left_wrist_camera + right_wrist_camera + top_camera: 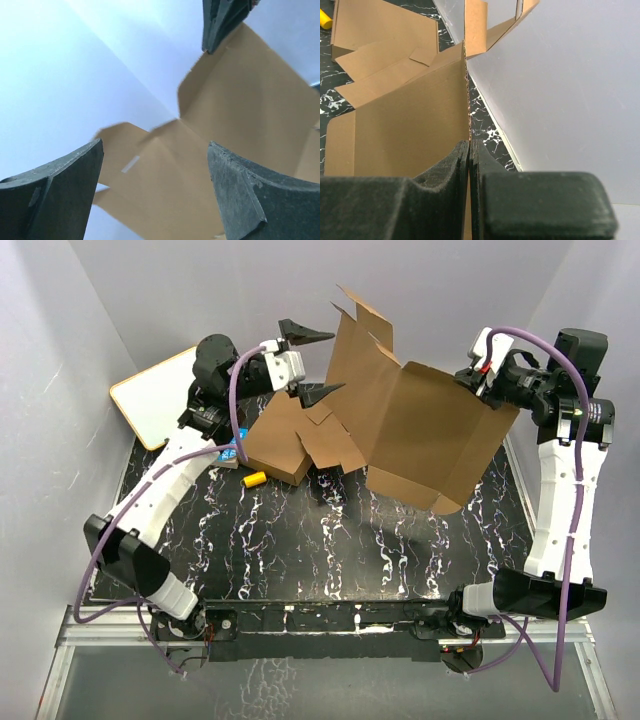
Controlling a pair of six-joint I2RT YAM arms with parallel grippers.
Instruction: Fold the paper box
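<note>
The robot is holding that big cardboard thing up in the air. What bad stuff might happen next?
1. The right gripper pinches only a thin edge of the paper box. Most of the box hangs unsupported, so it might slip out or bend.
2. The left gripper is open beside the upright flaps. Closing there could crumple a flap or grab the wrong one.
3. The small yellow piece lies near the box's low side and could get knocked away.

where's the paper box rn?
Top view, centre-right: the paper box is held up, unfolded, over the table's far side. The right claw pinches its right edge, and the open left claw sits at its upper-left flaps.
</note>
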